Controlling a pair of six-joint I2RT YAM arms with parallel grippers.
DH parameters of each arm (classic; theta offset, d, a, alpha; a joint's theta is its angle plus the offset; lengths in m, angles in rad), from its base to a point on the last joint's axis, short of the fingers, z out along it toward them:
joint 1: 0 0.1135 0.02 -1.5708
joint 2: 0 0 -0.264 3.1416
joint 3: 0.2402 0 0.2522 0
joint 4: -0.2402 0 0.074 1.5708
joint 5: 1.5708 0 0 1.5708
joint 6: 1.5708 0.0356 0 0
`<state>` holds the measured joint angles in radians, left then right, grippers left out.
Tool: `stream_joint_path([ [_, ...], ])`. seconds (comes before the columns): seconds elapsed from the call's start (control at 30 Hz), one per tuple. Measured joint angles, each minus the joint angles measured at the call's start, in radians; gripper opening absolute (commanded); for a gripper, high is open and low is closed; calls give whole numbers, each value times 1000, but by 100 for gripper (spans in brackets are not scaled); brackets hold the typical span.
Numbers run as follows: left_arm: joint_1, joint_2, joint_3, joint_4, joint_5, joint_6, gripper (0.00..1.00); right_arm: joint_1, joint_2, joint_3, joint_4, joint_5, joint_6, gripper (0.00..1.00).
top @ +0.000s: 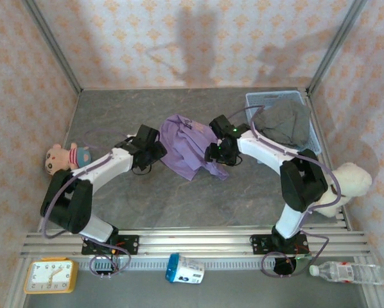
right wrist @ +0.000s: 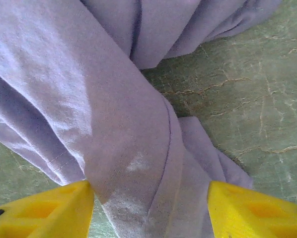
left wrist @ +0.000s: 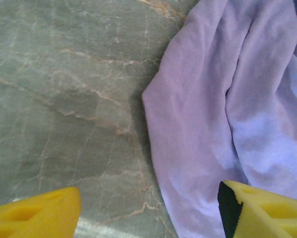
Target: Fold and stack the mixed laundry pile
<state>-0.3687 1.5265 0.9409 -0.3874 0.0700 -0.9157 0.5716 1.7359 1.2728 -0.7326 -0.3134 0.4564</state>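
Top view: the shirt (top: pixel 187 146) lies crumpled mid-desk (top: pixel 115 109) between the left jaws and the right jaws; the trousers (top: pixel 287 122) sit in the basket (top: pixel 261 97).
Left wrist: left jaws wide, one finger (left wrist: pixel 34 215) over bare desk, the other over the shirt's edge, gripping nothing.
Right wrist: right jaws wide, straddling a shirt fold, unclamped.

Bright even light; soft shadows on back wall (top: pixel 198 51); wrist cams slightly blurry, esp. edges.

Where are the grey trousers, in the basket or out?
In: the grey trousers lie bunched inside the light blue basket, unfolded.
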Motion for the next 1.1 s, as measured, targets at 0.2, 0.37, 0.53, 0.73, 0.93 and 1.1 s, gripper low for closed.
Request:
stream_joint_path([
  [0.2,2,143,127,17,-1,46,61,0,0,0,21,9,30,32],
  [0.37,3,249,167,16,-4,74,56,0,0,0,27,26,38,17],
  [0.53,3,310,169,-6,-11,94,38,0,0,6,26,44,38,7],
  [0.73,10,311,196,-35,-15,120,0,-3,0,64,3,90,28,0],
  [0.93,38,267,266,-98,-27,151,0,-53,-27,138,-18,108,8,0],
  [1.1,100,118,415,-182,-6,195,0,-121,-67,269,-56,100,-25,0],
])
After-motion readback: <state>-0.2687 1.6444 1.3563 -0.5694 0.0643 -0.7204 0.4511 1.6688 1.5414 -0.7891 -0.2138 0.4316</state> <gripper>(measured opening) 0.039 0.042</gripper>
